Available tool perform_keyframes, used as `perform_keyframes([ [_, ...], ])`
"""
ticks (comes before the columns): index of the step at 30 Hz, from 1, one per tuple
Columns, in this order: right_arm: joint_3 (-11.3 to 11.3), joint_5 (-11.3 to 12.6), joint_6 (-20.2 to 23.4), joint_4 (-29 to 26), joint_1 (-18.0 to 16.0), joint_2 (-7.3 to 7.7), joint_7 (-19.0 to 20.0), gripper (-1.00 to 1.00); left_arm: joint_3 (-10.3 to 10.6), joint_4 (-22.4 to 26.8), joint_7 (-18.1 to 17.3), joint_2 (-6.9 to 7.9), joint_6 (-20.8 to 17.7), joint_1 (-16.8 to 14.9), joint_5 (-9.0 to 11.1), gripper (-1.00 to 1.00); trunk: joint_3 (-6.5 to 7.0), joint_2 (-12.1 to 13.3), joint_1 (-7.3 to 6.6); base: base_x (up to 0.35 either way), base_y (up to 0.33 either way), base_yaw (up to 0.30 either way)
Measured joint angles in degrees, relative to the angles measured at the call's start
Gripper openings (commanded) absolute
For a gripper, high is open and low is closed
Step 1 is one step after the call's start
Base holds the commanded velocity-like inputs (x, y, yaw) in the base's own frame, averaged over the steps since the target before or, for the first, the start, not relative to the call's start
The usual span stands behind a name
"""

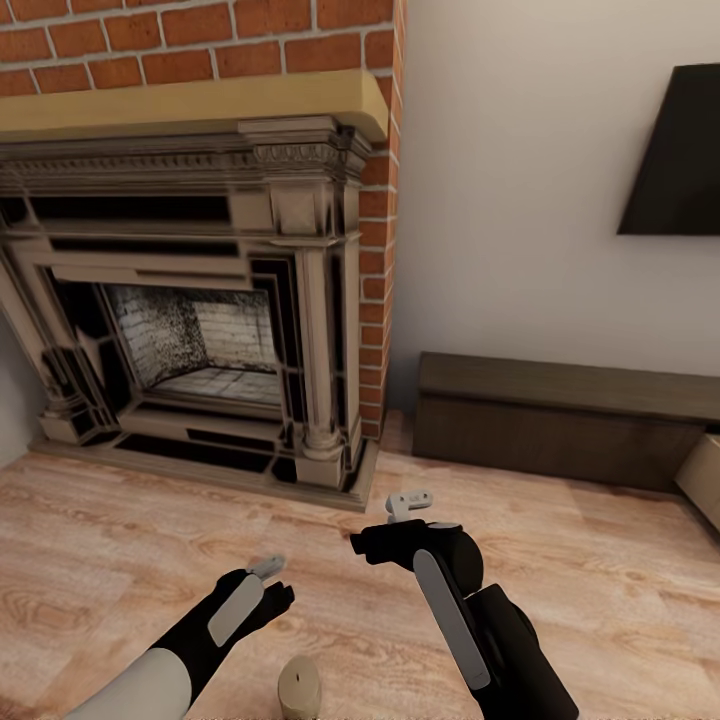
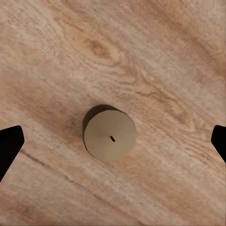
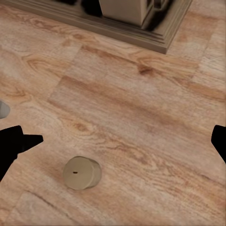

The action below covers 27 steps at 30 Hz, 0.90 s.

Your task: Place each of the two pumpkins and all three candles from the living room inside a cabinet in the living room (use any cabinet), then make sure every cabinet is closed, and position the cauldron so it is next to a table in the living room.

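your left gripper (image 2: 113, 141) hangs over a candle (image 2: 110, 133) upright on the wood floor (image 2: 155, 56), fingers spread wide; your right gripper (image 3: 113, 141) is spread too, nothing between.

The floor (image 1: 120, 520) is made of light brown wood boards with wavy lines. One small round candle (image 1: 299, 688) stands on it, upright, with bare boards all around it. A big fireplace (image 1: 200, 300) sits on the floor against the brick wall. A long, low, dark brown cabinet (image 1: 560, 420) sits on the floor beside it.
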<state>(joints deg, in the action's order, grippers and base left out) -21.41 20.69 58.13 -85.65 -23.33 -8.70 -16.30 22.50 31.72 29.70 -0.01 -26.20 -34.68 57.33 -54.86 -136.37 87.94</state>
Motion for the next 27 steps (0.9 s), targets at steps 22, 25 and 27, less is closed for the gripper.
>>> perform_keyframes([
  [22,0.27,1.30,-0.03,0.09,0.00,-0.08,0.16,1.00,-0.02,0.05,-0.13,-0.38,-0.14,0.00,0.00,1.00,-4.02,-6.91,3.88,0.000,0.000,-0.054],
  [25,0.24,1.32,0.01,0.09,0.00,-0.25,0.15,1.00,0.01,0.08,-0.13,-0.33,-0.13,0.00,0.01,1.00,-4.68,-6.95,3.96,0.000,0.000,-0.005],
  [27,0.21,1.32,0.03,0.08,0.00,-0.34,0.15,1.00,0.04,0.05,-0.13,-0.30,-0.13,0.00,0.01,1.00,-5.12,-6.98,4.01,0.000,0.000,-0.069],
])
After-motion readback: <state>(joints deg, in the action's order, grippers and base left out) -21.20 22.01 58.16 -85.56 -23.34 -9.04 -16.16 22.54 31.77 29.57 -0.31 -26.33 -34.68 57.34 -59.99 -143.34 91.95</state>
